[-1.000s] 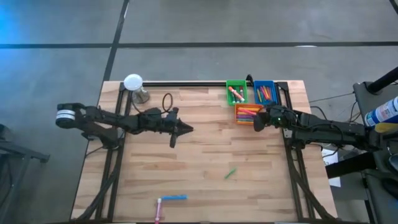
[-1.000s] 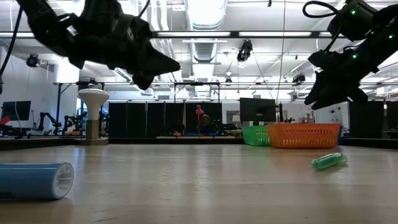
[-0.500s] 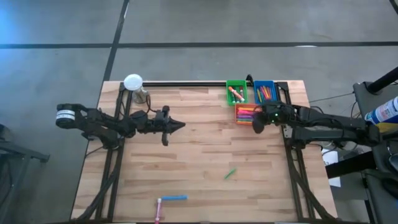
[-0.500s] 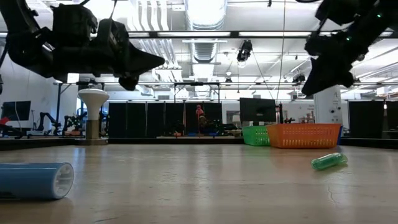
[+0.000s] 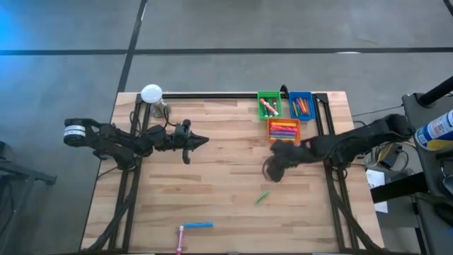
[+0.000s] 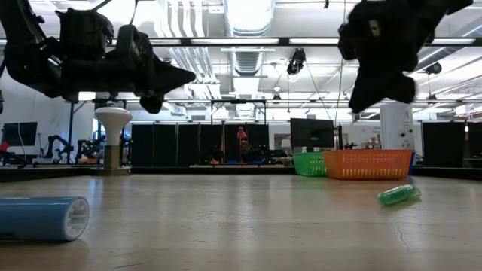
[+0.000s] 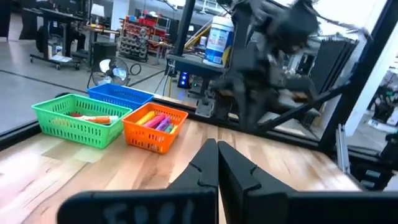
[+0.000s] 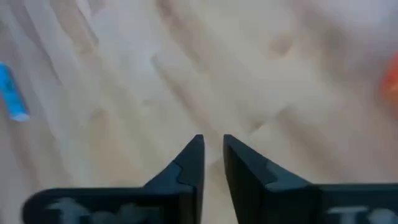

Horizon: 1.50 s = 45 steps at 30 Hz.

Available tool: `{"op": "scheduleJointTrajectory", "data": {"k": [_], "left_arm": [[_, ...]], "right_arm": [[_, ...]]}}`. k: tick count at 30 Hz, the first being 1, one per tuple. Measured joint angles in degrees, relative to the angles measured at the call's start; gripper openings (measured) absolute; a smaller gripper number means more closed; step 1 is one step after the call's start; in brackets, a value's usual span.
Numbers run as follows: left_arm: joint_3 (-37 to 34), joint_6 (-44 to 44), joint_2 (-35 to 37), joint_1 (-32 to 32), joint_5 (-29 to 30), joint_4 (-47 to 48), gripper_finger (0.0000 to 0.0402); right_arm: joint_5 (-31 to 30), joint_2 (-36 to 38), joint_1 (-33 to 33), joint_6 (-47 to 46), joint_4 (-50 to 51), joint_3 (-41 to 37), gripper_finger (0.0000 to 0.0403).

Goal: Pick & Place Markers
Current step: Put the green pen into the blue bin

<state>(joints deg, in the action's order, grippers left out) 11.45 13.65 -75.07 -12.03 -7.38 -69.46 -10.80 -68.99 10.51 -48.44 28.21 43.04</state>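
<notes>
The right gripper (image 5: 270, 172) hung above the table's (image 5: 226, 205) middle right with a narrow gap between its fingers (image 8: 186, 168) and nothing held; the left gripper (image 5: 205, 141) hovered over the left half, its fingers pressed together and empty. Three loose markers lay on the wood: a green marker (image 5: 262, 197) just nearer the front edge than the right gripper, and a blue marker (image 5: 199, 225) and a pink marker (image 5: 180, 241) at that edge; three bins stood near the back edge, right of centre, a green bin (image 5: 269, 105), a blue bin (image 5: 301, 105) and an orange bin (image 5: 283, 129), each holding more markers.
</notes>
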Motion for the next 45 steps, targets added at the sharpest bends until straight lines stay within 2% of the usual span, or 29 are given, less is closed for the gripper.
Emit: {"op": "scheduleJointTrajectory", "data": {"k": [5,9,12,15,20,24,33,45], "left_arm": [[0.73,1.92,0.0,0.02,-0.01,0.02,0.0],[0.57,2.66,0.0,0.02,-0.02,0.04,0.0],[0.45,2.99,0.0,0.02,-0.17,0.31,0.0],[0.41,3.01,0.0,0.04,-0.26,0.68,0.0],[0.39,3.02,0.0,0.04,-1.1,0.95,0.0],[0.39,2.95,0.0,0.05,-2.44,0.95,0.0],[0.43,2.26,0.0,0.02,-3.8,0.95,0.0],[1.39,1.42,0.0,-1.27,-6.3,1.1,0.0]], "right_arm": [[3.43,-10.5,7.53,-32.91,0.11,4.05,0.0106],[4.26,-18.18,13.03,-54.08,0.08,7.99,0.0143],[4.34,-23.51,15.98,-64.23,0.11,11.92,0.016],[4.4,-29.02,17.51,-70.05,2.09,16.65,0.0167],[5.67,-37.23,17.61,-73.65,13.68,25.44,0.0165],[4.42,-40.8,17.27,-74.91,20.38,30.38,0.0155],[4.16,-46.15,16.37,-76.81,21.37,32.91,0.0121],[-0.29,-46.06,16.35,-65.76,21.0,32.26,0.005]]}}
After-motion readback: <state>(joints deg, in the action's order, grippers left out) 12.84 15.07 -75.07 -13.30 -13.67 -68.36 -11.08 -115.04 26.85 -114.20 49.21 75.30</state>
